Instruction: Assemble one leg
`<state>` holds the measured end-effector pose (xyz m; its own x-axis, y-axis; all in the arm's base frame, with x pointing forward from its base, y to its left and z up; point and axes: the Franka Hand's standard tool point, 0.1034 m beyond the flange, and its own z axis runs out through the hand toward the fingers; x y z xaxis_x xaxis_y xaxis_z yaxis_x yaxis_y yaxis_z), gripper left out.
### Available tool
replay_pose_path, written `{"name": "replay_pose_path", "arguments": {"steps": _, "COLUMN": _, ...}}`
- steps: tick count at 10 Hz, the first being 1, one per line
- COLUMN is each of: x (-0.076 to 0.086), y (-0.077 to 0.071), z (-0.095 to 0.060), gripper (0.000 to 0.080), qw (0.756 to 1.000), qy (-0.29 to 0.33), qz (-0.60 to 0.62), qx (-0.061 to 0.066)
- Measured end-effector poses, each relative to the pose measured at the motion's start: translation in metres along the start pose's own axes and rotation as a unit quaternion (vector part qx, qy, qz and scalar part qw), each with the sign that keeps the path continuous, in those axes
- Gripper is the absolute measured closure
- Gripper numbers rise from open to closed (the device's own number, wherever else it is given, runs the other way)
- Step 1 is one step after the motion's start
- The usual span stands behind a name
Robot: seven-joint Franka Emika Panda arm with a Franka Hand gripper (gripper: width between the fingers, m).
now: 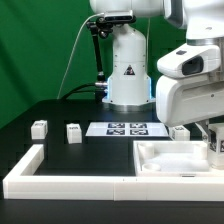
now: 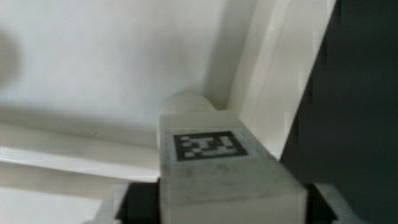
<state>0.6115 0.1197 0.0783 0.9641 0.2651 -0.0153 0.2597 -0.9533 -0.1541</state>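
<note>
The leg (image 2: pixel 208 140) is sitting between my fingers, its black-and-white tag turned to the wrist camera and its far end reaching out past my fingertips. My gripper (image 2: pixel 214 205) is closing on the leg from both sides, the jaws standing only as far apart as the block is wide, and the grey fingers (image 2: pixel 139 207) are showing just at the picture's edge. The leg's far end is hanging over the inside of the tray (image 2: pixel 267 50), close to the corner where two of its raised rim walls are meeting; whether it is touching the tray's floor I cannot tell. In the exterior view my gripper (image 1: pixel 214 150) is reaching down into the tray (image 1: pixel 150 147) at its end toward the exterior view's right, and the leg itself is partly showing there at the picture's edge. A second leg (image 1: pixel 180 131) is lying on the black table (image 1: pixel 60 112) just behind the tray. The marker board (image 1: pixel 125 128) is lying behind the tray, and a third leg (image 1: pixel 74 132) and a fourth leg (image 1: pixel 39 128) are lying well apart from the tray. The L-shaped border wall (image 1: pixel 60 180) is running along the tray's front.
</note>
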Motion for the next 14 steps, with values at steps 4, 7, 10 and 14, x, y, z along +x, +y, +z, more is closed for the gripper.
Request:
{"name": "replay_pose_path", "arguments": {"steps": 4, "x": -0.0015, "y": 0.0008, "z": 0.0013, "gripper": 0.0497, "qw": 0.995, "qy": -0.001, "qz": 0.104, "qx": 0.003}}
{"name": "replay_pose_path", "arguments": {"steps": 7, "x": -0.0017, "y": -0.0018, "z": 0.0031, "gripper": 0.0497, "qw": 0.958, "qy": 0.002, "qz": 0.288, "qx": 0.007}}
{"name": "replay_pose_path", "arguments": {"steps": 10, "x": 0.0009, "y": -0.0028, "z": 0.0044, "gripper": 0.0497, "qw": 0.892, "qy": 0.015, "qz": 0.451, "qx": 0.017}}
{"name": "replay_pose_path", "arguments": {"steps": 14, "x": 0.0038, "y": -0.0084, "z": 0.007, "gripper": 0.0497, "qw": 0.779, "qy": 0.022, "qz": 0.626, "qx": 0.035}}
